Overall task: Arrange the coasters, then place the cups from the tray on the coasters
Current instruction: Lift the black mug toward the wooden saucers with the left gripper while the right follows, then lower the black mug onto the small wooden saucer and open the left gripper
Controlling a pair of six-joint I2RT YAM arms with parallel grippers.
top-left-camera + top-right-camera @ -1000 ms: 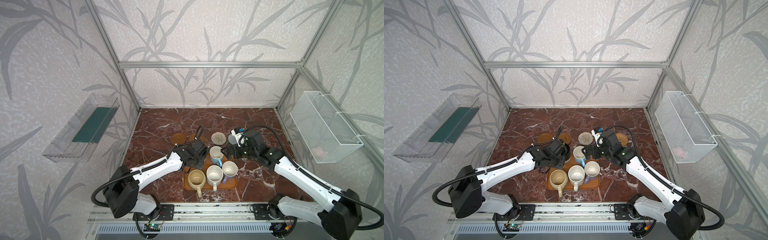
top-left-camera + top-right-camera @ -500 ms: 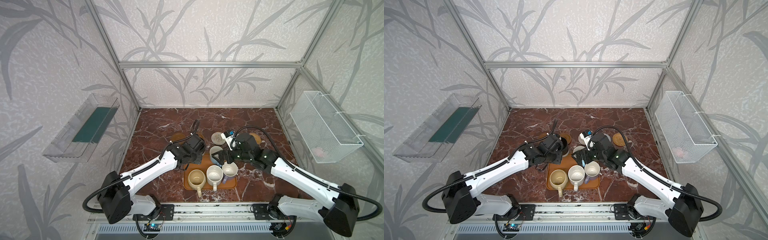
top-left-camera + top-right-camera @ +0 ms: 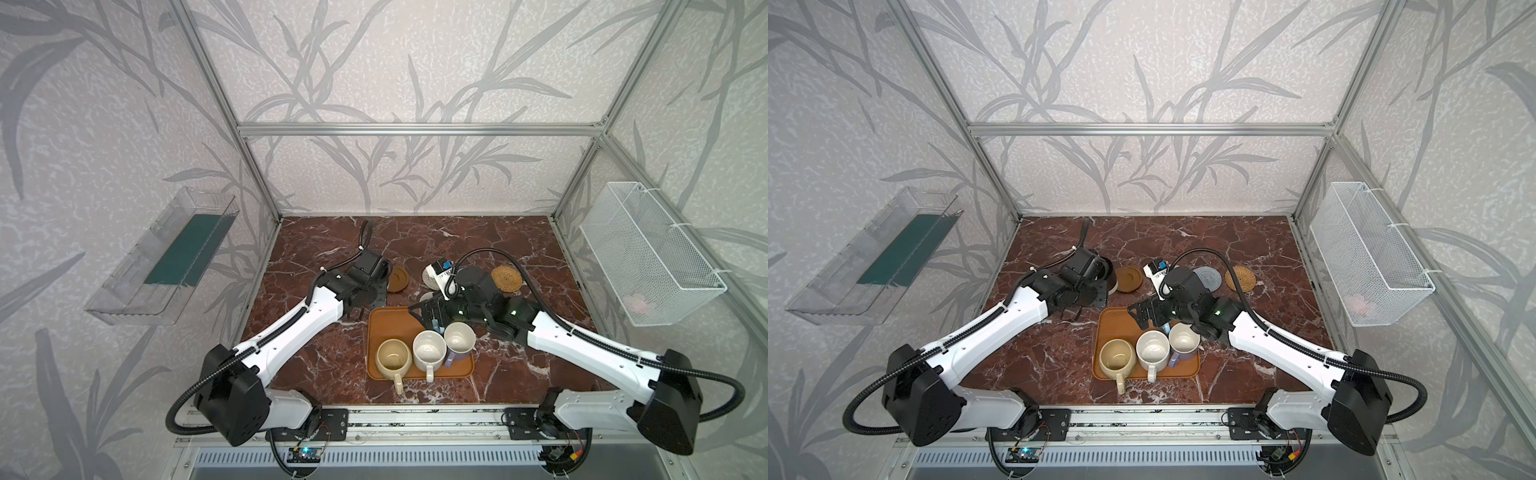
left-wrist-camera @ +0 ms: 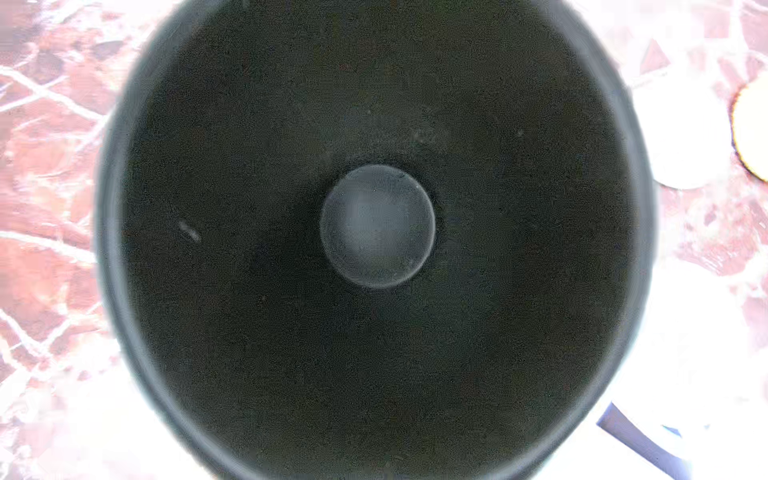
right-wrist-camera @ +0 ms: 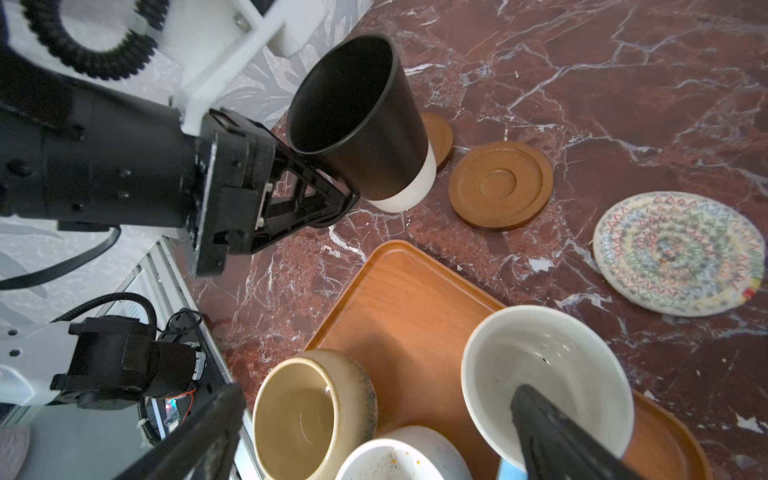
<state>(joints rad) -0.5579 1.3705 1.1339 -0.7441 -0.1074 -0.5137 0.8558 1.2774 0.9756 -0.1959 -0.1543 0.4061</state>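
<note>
Nearest the arm bases, the tray [image 3: 384, 328] lies flat on the bench [image 3: 419, 237], with its wood surface showing at the rear left. Front row on the tray, left to right in both top views: cream-yellow mug [image 3: 392, 360], handle reaching out over the near rim; white mug [image 3: 429, 351]; lavender mug [image 3: 459, 337]. All three are upright and packed close together. Behind them the light blue mug [image 5: 544, 370] stands upright on the tray, mostly hidden under the right arm in both top views. The right tool [image 3: 430, 316] hangs over it with jaws wide apart. In the right wrist view one finger [image 5: 557, 432] dips into the mug's white inside, and the other sits out past the cream-yellow mug. Further back and to the left, off the tray, the left tool [image 5: 340, 195] is closed tight on the black mug [image 5: 361, 120], gripping at its side; which part it pinches is hidden. The mug is tilted, white base band low, and I cannot tell whether the base touches anything. The left wrist view is filled by its dark inside. One wooden coaster [image 5: 440, 135] lies partly hidden behind that mug, with the second wooden coaster [image 5: 500, 191] just beside it. The far row continues to the right with the cream woven coaster [image 5: 677, 253], grey woven coaster [image 3: 1208, 277] and rattan coaster [image 3: 506, 279], all flat on the bench.
</note>
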